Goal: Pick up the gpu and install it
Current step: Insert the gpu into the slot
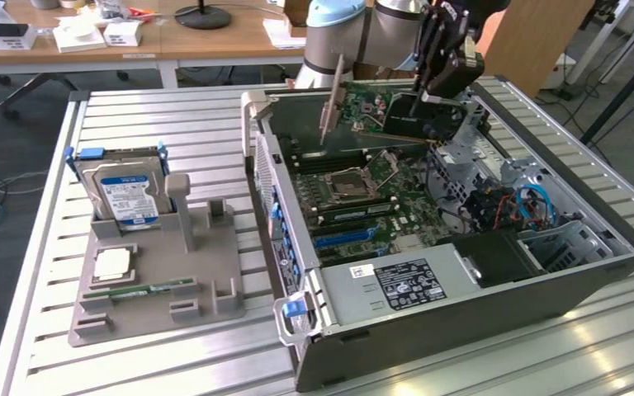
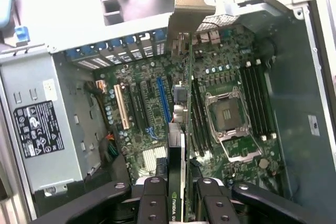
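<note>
Hanging from the arm (image 1: pixel 345 33) over the far end of the open computer case (image 1: pixel 581 272), the gpu (image 1: pixel 405 115) is clamped between the black jaws, which press on it from both sides. The card is held tilted, clear of the case's motherboard (image 1: pixel 350 198) and not seated in any slot. Its silver bracket (image 1: pixel 335 95) hangs down at the end nearest the case wall that carries the row of blue tabs (image 1: pixel 276 214). From the wrist view the gpu (image 2: pixel 176 177) is seen edge-on, a thin line running across the inside of the case, with the bracket (image 2: pixel 192 3) reaching up level with that tabbed wall. Below the card inside the case lie the square processor socket (image 2: pixel 228 116), a long blue slot (image 2: pixel 164 98) and a pale one (image 2: pixel 122 106) beside it. The grey power supply (image 1: pixel 399 285) with its black label fills the near end of the case, and a bundle of blue cables (image 1: pixel 532 202) sits in the corner of the case on the exterior view's right. Outside the case, on the exterior view's left of it, a grey holder (image 1: pixel 201 272) rests on the slatted metal desk (image 1: pixel 152 115). A hard drive (image 1: pixel 128 194) with a blue and white label stands upright in the holder's end furthest from the case's power supply. A square chip (image 1: pixel 111 264) and a narrow green memory stick (image 1: pixel 141 290) lie flat in the holder.
</note>
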